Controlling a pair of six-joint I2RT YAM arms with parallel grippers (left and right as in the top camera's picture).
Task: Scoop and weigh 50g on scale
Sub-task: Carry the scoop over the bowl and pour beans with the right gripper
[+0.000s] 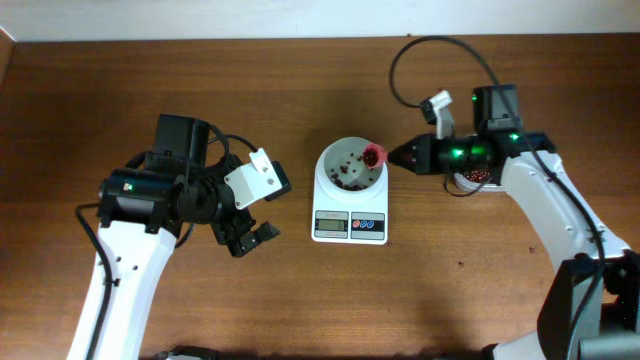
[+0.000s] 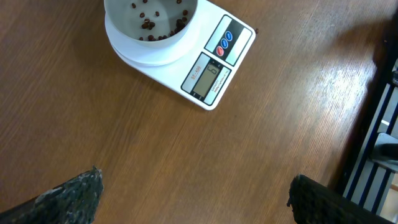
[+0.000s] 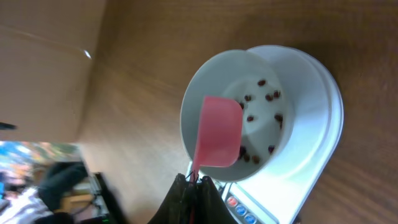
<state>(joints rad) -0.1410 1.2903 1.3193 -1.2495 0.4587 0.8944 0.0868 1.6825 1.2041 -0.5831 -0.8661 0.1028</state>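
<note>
The small white digital kitchen scale [image 1: 349,226] stands near the middle of the brown wooden table [image 1: 300,310]. Its round white bowl [image 1: 335,160] sits on the platform, and its grey display and blue and red buttons face the near edge. A few dark red beans [image 1: 346,174] lie scattered on the bowl's floor. In the left wrist view the display shows a single digit that is too small to read with certainty.

The right pincer [image 1: 393,157] is just beside the bowl's right rim, at the scale's far right. Its jaws are fully closed on the handle of a pink plastic scoop [image 1: 374,155]. From the right wrist camera, the scoop [image 3: 217,132] reaches out from the closed fingertips [image 3: 200,186] over the rim and hangs above the bowl [image 3: 205,81], with its smooth back towards the lens. Whether it touches the rim cannot be told. The beans [image 3: 267,96] lie beyond it.

The left pincer [image 1: 252,238] hovers to the left of the scale, apart from it. Its jaws are spread wide and hold nothing. In its own camera, its two dark fingers [image 2: 68,196] frame bare wood, with the scale [image 2: 214,65] further ahead.

A container of red beans [image 1: 478,177] shows partly beneath the right arm, to the right of the scale.
</note>
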